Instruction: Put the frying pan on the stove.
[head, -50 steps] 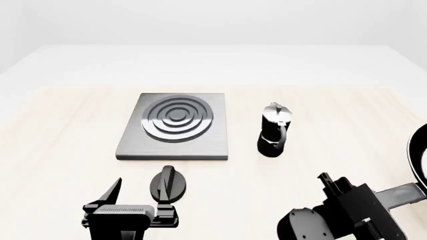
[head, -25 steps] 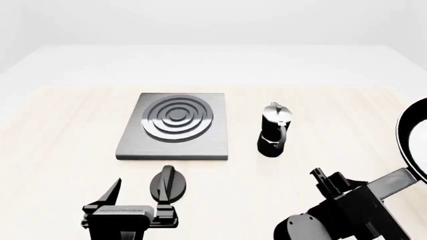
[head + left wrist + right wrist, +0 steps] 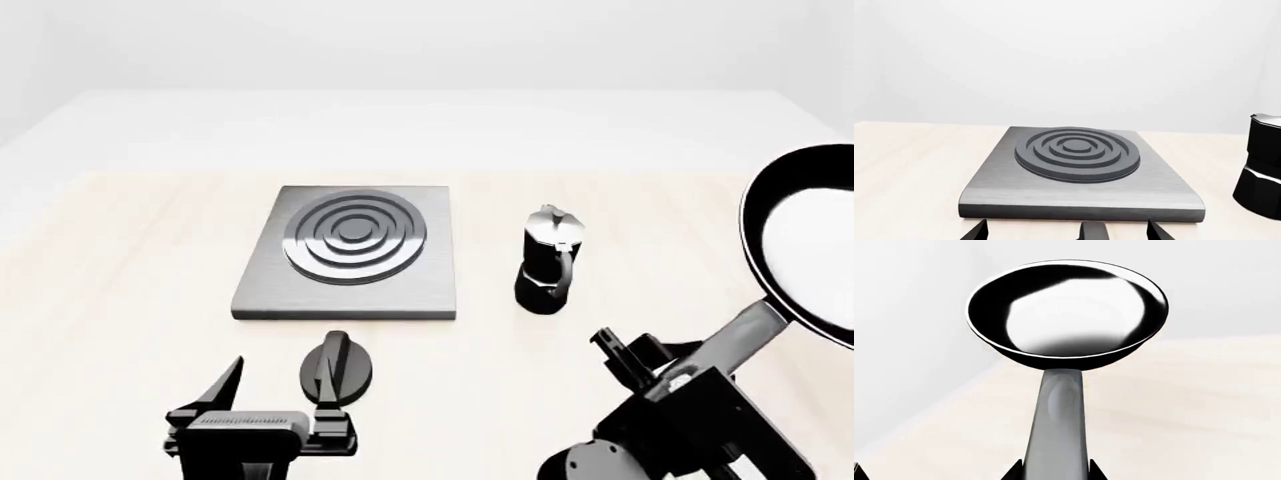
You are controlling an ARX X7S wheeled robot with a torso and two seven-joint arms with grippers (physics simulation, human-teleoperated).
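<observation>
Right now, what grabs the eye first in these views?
The frying pan, held up off the table at the head view's right edge by its handle in the right gripper, its glossy inside facing the camera. Next, the stove lying flat mid-table with its ring burner bare, the moka pot standing just right of it, apart. The left gripper sits open near the knob in front of the stove.

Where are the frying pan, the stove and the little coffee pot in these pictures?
frying pan (image 3: 1067,315): right wrist view, on its glossy inside.
stove (image 3: 354,238): head view, on the ring burner.
coffee pot (image 3: 547,262): head view, on its black body.
</observation>
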